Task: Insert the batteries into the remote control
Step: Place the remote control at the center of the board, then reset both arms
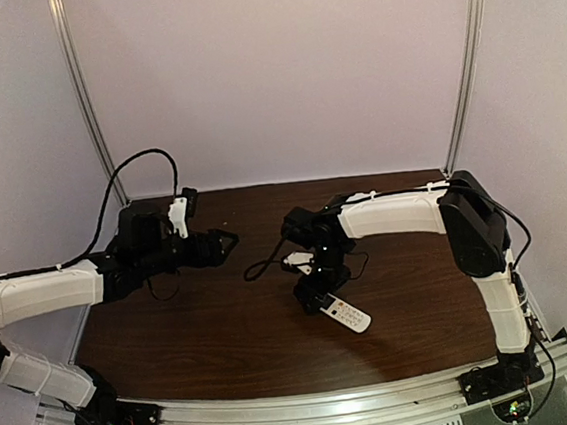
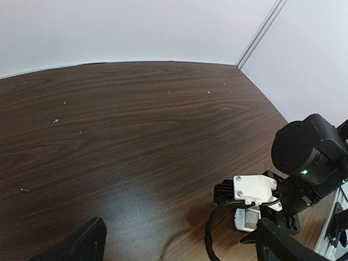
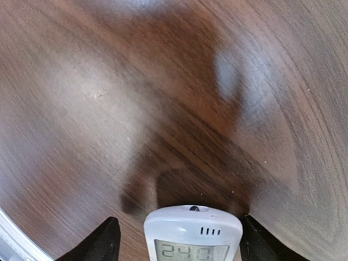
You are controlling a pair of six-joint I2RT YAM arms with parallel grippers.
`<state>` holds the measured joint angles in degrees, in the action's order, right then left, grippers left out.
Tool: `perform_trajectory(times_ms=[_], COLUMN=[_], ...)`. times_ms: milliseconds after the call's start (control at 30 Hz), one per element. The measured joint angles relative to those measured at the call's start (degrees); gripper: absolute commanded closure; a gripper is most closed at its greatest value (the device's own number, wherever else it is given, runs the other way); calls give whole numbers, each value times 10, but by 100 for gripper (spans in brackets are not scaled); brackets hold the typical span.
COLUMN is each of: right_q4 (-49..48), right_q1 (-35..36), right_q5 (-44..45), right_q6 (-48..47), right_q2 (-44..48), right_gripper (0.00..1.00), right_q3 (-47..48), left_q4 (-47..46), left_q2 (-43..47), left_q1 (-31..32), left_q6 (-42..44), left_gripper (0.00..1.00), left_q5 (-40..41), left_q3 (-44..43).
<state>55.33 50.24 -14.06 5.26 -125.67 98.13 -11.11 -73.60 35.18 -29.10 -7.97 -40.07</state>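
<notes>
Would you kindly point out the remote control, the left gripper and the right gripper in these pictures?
remote control (image 3: 193, 231): right wrist view, white casing above its screen.
left gripper (image 1: 228, 244): top view, midway between its fingertips.
right gripper (image 1: 317, 300): top view, midway between its fingertips.

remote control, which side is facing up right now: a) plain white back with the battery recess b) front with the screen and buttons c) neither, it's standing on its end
b: the remote control shows its buttons to the top camera, and the right wrist view looks down on its screen with digits lit, between the open fingers of the right end effector.
</notes>
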Motion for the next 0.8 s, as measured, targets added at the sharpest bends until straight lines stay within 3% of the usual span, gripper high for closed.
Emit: perform_trajectory(times_ms=[67,300,533,800], right_q4=[-5,-59,-168,-391], right_q1=[0,-7,-60,-172], right_q5=[-1,-7,-29,-70], right_q6=[3,6,27,104], right_q2=[2,64,203,409], right_gripper=[1,0,0,0], right_q3=[0,-45,-134,-380], left_q4=[11,46,130,225], left_q2=[-2,-24,-45,-127], left_q1=[0,0,-3,-14], left_q6=[-2,-15,-2,59], left_gripper=[2,3,3,3], left_q5=[0,-1,10,29], left_q3=[-10,-62,-156,-313])
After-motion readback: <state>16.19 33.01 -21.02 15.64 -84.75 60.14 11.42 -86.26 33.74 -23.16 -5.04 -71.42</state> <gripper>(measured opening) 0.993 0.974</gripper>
